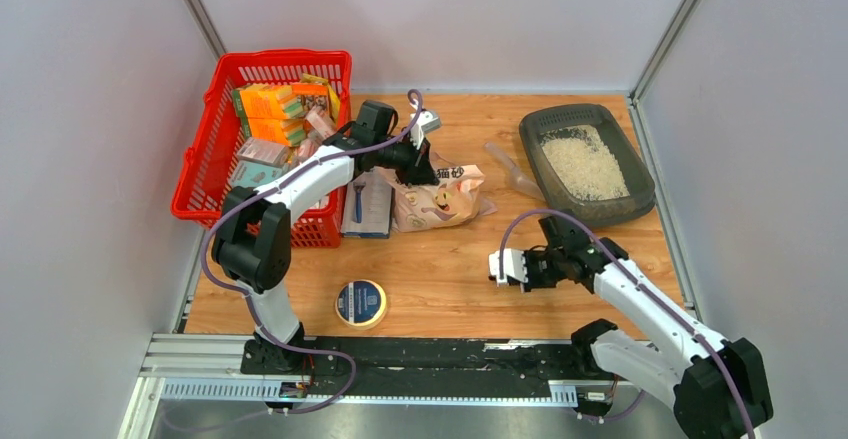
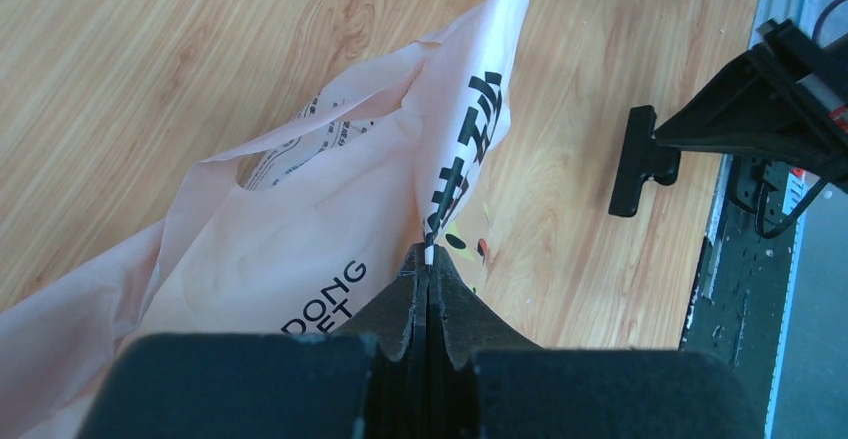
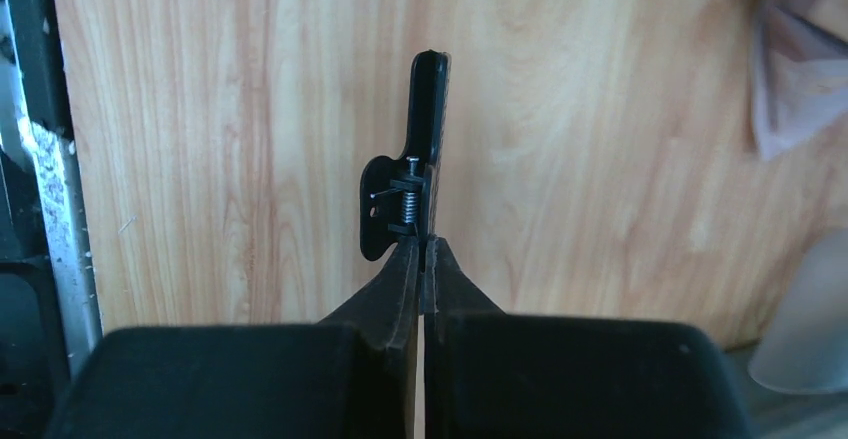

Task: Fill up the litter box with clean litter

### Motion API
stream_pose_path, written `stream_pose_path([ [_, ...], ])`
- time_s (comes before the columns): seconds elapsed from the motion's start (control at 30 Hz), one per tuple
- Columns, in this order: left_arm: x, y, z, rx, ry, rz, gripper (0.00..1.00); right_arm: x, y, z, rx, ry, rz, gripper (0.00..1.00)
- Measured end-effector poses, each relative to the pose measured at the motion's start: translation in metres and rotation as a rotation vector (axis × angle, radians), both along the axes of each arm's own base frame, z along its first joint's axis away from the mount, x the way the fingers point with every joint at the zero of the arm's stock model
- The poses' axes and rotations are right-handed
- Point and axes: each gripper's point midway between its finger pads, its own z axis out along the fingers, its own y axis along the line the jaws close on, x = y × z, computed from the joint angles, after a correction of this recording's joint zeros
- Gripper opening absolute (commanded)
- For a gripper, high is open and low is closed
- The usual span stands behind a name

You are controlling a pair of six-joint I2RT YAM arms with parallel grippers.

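The dark grey litter box stands at the back right, with pale clean litter spread in it. A pale pink printed bag lies at the table's middle. My left gripper is shut on the bag's upper edge, and the film shows pinched between the left gripper's tips. My right gripper hangs over bare wood in front of the litter box. The right gripper is shut on a black spring clip. That clip also shows in the left wrist view.
A red mesh basket full of packets stands at the back left, with a blue pack leaning beside it. A translucent scoop lies left of the litter box. A tape roll sits near the front edge. Grey walls close in both sides.
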Motion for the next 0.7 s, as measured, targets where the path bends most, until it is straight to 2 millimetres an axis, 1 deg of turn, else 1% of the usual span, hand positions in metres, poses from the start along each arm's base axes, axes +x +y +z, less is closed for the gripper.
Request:
stream_pose_path([
  [0.07, 0.0, 0.0, 0.0, 0.0, 0.0, -0.003, 0.0, 0.006, 0.003, 0.014, 0.015, 0.008, -0.046, 0.0],
  [0.1, -0.001, 0.0, 0.0, 0.0, -0.001, -0.006, 0.0, 0.011, 0.004, 0.024, 0.025, 0.015, -0.07, 0.0],
  [0.17, -0.002, 0.0, 0.001, 0.0, -0.003, -0.015, 0.0, 0.026, 0.013, 0.049, 0.076, 0.032, -0.112, 0.0],
  [0.27, -0.004, 0.0, 0.001, 0.001, -0.011, -0.036, 0.0, 0.049, 0.021, 0.081, 0.129, 0.066, -0.149, 0.0],
  [0.33, -0.005, 0.0, 0.001, 0.001, -0.016, -0.05, 0.0, 0.062, 0.028, 0.098, 0.155, 0.109, -0.153, 0.0],
  [0.47, -0.006, -0.001, 0.002, -0.007, -0.019, -0.064, 0.0, 0.085, 0.045, 0.122, 0.22, 0.217, -0.156, 0.0],
  [0.6, -0.006, -0.003, 0.004, -0.017, -0.015, -0.062, 0.0, 0.107, 0.061, 0.137, 0.273, 0.316, -0.16, 0.0],
  [0.7, -0.006, -0.003, 0.004, -0.02, -0.011, -0.06, 0.0, 0.126, 0.072, 0.148, 0.302, 0.355, -0.158, 0.0],
])
